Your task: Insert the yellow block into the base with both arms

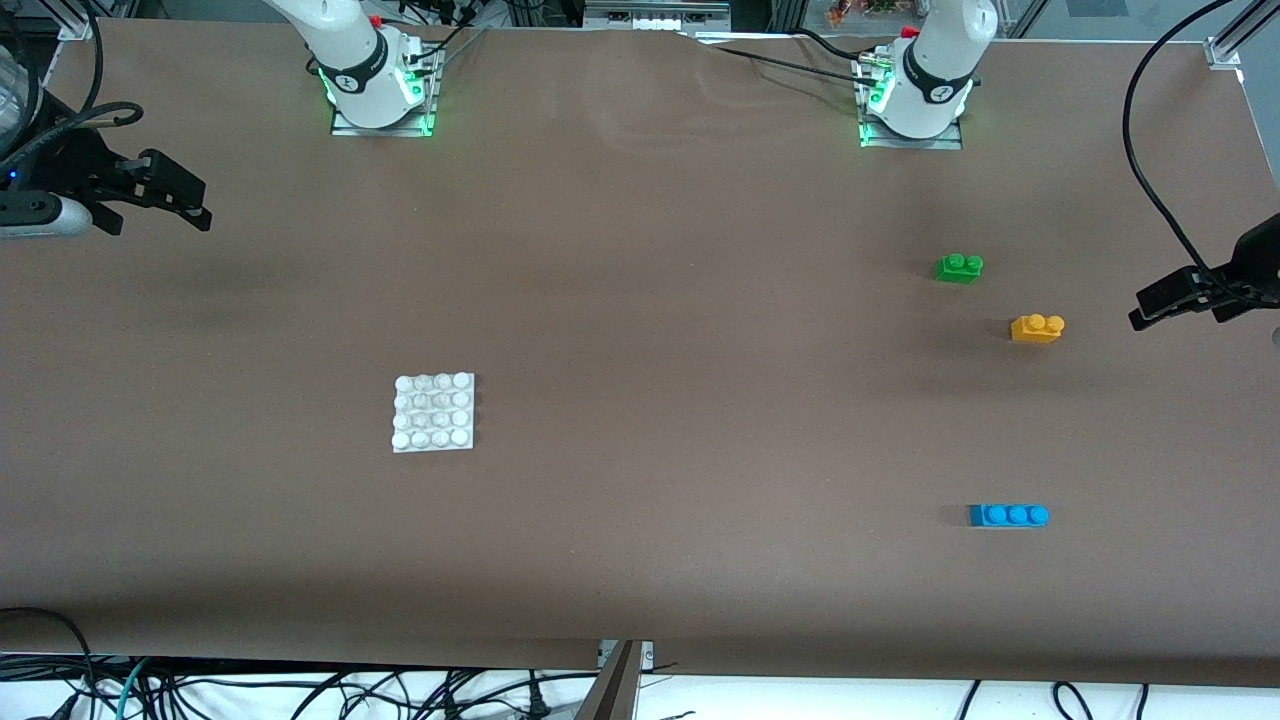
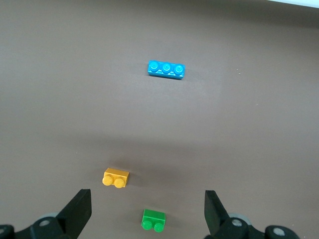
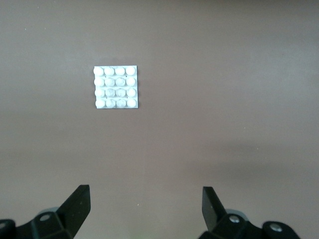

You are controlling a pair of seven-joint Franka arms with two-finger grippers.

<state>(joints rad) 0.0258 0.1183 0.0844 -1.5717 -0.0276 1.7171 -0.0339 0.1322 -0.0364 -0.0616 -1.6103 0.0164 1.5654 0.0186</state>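
Left gripper (image 1: 1150, 305): fingers (image 2: 79, 206) spread wide, nothing between them; it hangs in the air over the table's edge at the left arm's end, just off the yellow block's side.
Right gripper (image 1: 190, 205): fingers (image 3: 79, 199) spread wide and empty; it hangs over the table's edge at the right arm's end, well apart from the base.
Yellow block (image 1: 1037, 328): flat on the table, studs up, near the edge at the left arm's end; touching nothing.
Base (image 1: 434, 412): flat on the table, studs up, toward the right arm's end, about midway between the robots' edge and the front camera's edge; nothing stands on it.
Green brick (image 1: 959, 267): near the yellow block, farther from the front camera and a little more toward the table's middle.
Blue brick (image 1: 1009, 515): three studs, well apart from the other two, nearer the front camera.
Table (image 1: 640, 300): brown surface carrying all four pieces.
Arms: both bases stand along the robots' edge; both arms wait.
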